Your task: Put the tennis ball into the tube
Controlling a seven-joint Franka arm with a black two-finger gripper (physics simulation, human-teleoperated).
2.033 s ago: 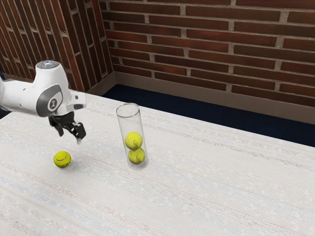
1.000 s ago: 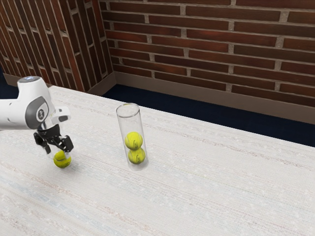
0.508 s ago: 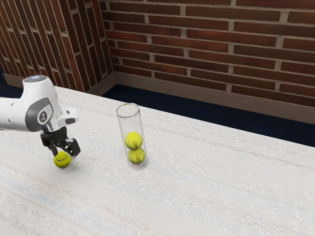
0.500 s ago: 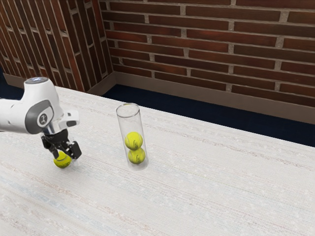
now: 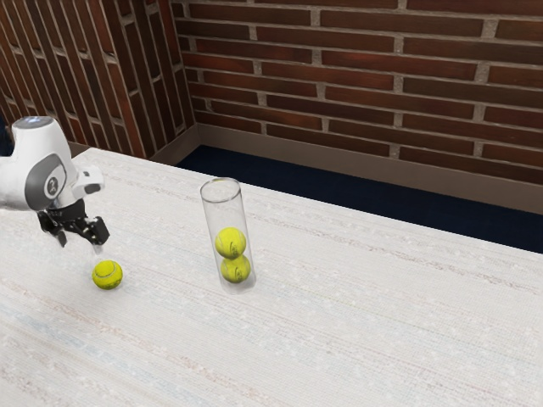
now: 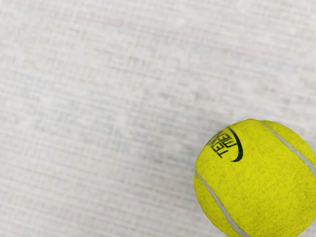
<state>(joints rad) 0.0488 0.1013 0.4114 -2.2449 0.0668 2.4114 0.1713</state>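
The tennis ball (image 5: 108, 275) lies on the table, below the gripper (image 5: 80, 246) and off toward the exterior view's right, apart from it. In the wrist view its fuzzy yellow felt shows pale seams and dark lettering. It should prove light, firm with a little give, and grippy rather than slippery, in no danger of breaking; being round, it may roll if one finger nudges it first. The best hold is probably across its widest part, both pads on opposite sides, with the hand centred over it before going down. The gripper's fingers stand spread, holding nothing.

Beyond the ball from the gripper, well apart, stands the clear tube (image 5: 225, 214), upright and open at the top. Two balls are stacked inside, the upper ball (image 5: 231, 242) on the lower ball (image 5: 235, 269), with room above them. The tube's rim is the main obstacle: the ball must be lifted over it, and a bump could topple the tube. Farther off, behind the table (image 5: 339, 322), is a brick wall (image 5: 356, 76).
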